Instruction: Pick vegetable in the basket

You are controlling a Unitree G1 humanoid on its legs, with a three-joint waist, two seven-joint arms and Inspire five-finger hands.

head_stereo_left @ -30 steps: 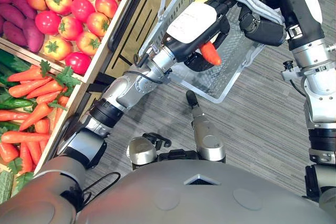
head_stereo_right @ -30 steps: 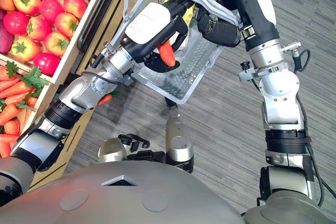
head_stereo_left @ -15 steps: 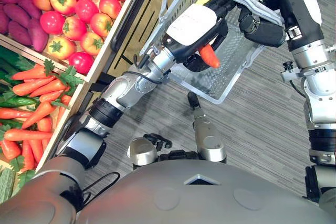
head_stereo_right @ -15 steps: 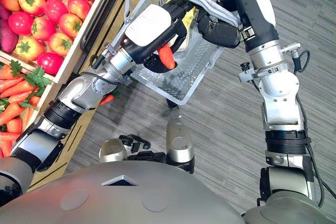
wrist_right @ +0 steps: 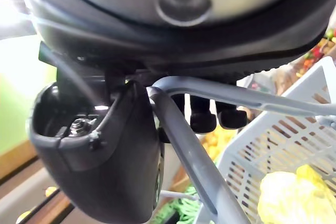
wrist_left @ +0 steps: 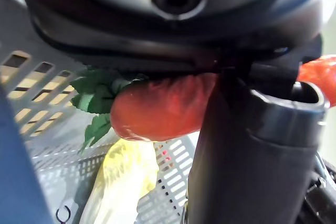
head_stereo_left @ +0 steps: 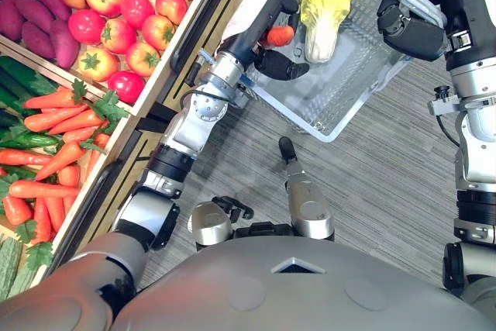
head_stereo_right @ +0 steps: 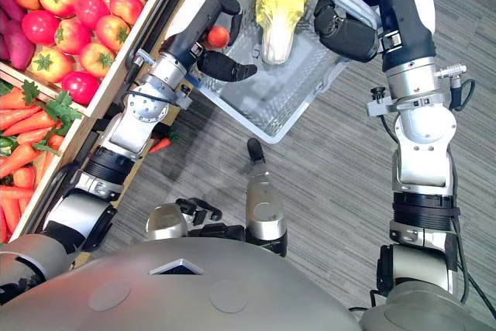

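The basket [head_stereo_left: 333, 106] is open from above; its mesh floor lies bare at 6 o'clock of the cabbage [head_stereo_left: 324, 5]. The left hand [head_stereo_left: 256, 17] with the carrot [head_stereo_left: 277, 36] overhangs the 9 o'clock rim, the shelf edge [head_stereo_left: 194, 29] just beyond. The handle [wrist_right: 189, 145] in the right hand [head_stereo_left: 411, 29] bars 3 o'clock.

Both eye views looked steeply down from the head, sharing the basket [head_stereo_left: 345, 102] and shelf [head_stereo_left: 147, 94]. Wrist views looked into that basket from very close.
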